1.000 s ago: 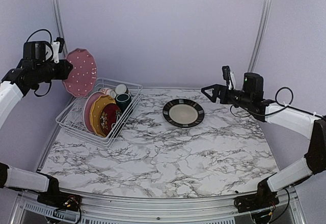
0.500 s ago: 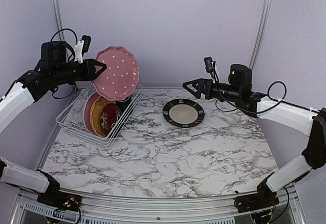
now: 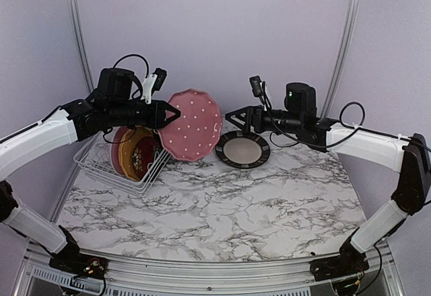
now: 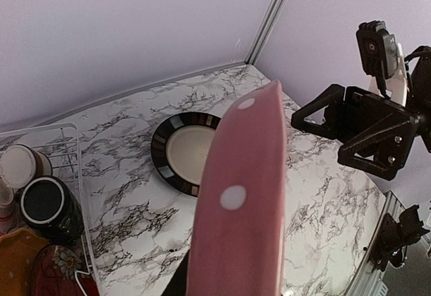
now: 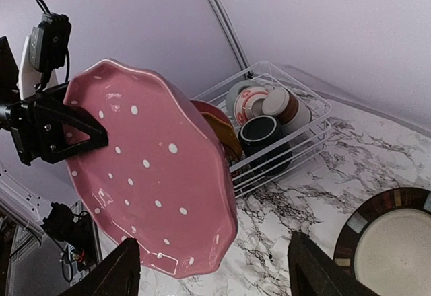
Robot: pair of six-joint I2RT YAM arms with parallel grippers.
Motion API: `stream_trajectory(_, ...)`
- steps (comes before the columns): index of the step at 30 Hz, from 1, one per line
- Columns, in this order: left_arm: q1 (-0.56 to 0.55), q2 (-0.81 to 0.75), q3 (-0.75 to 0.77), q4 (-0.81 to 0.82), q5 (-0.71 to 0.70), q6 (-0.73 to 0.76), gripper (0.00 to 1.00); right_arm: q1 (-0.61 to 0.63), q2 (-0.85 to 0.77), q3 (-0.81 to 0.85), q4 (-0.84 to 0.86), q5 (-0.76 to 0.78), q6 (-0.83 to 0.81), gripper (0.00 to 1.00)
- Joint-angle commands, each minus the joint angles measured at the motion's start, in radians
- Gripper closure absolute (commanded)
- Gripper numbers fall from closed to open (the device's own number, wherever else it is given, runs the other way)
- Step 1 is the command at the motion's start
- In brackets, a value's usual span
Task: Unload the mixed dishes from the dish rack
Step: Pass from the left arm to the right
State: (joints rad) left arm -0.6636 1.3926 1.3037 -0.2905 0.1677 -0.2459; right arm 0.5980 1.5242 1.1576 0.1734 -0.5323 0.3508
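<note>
1. The pink dotted plate (image 3: 194, 124) is held on edge in the air between the dish rack (image 3: 101, 165) and the black plate (image 3: 242, 149) on the tabletop (image 3: 222, 208). Its broad side shows overhead.
2. The left-wrist view shows it edge-on, rim running toward 12 o'clock. The right-wrist view shows the dark teal mug (image 5: 261, 129) and pale cups (image 5: 276, 101), which are hidden overhead.
3. The left pincer (image 3: 170, 114) is clamped on the plate's rim at 9 o'clock. The right pincer (image 3: 232, 117), jaws apart, hangs just beside the rim at 3 o'clock.
</note>
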Motion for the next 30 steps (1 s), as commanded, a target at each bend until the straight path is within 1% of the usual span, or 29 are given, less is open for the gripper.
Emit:
stream_trajectory(1,-0.032,0.008,0.013,0.173,0.028,-0.001,1.00,0.011,0.022,0.041,-0.037,0.023,-0.035,0.31)
stream_trajectory(5,-0.044,0.028,0.015,0.194,0.071,-0.011,1.00,0.017,0.033,0.037,-0.054,0.048,-0.077,0.43)
stream_trajectory(7,-0.048,0.040,0.018,0.197,0.096,-0.011,1.00,0.019,0.040,0.037,-0.058,0.048,-0.086,0.48)
stream_trajectory(16,-0.050,0.068,0.012,0.249,0.164,-0.048,1.00,0.024,0.065,0.049,-0.072,0.045,-0.103,0.67)
stream_trajectory(21,-0.050,0.073,0.009,0.269,0.178,-0.066,1.00,0.028,0.073,0.054,-0.085,0.056,-0.118,0.75)
stream_trajectory(22,-0.050,0.076,0.011,0.269,0.180,-0.068,1.00,0.028,0.074,0.054,-0.087,0.056,-0.118,0.78)
stream_trajectory(23,-0.050,0.077,0.012,0.269,0.183,-0.067,1.00,0.028,0.074,0.055,-0.086,0.059,-0.117,0.85)
stream_trajectory(24,-0.050,0.078,0.014,0.269,0.184,-0.068,1.00,0.028,0.074,0.056,-0.088,0.062,-0.117,0.95)
stream_trajectory(25,-0.050,0.078,0.013,0.268,0.183,-0.068,1.00,0.028,0.072,0.055,-0.088,0.064,-0.116,1.00)
stream_trajectory(28,-0.050,0.080,0.011,0.261,0.168,-0.072,1.00,0.028,0.063,0.054,-0.088,0.072,-0.113,1.00)
stream_trajectory(30,-0.048,0.081,0.013,0.248,0.139,-0.072,0.95,0.029,0.056,0.053,-0.090,0.080,-0.107,1.00)
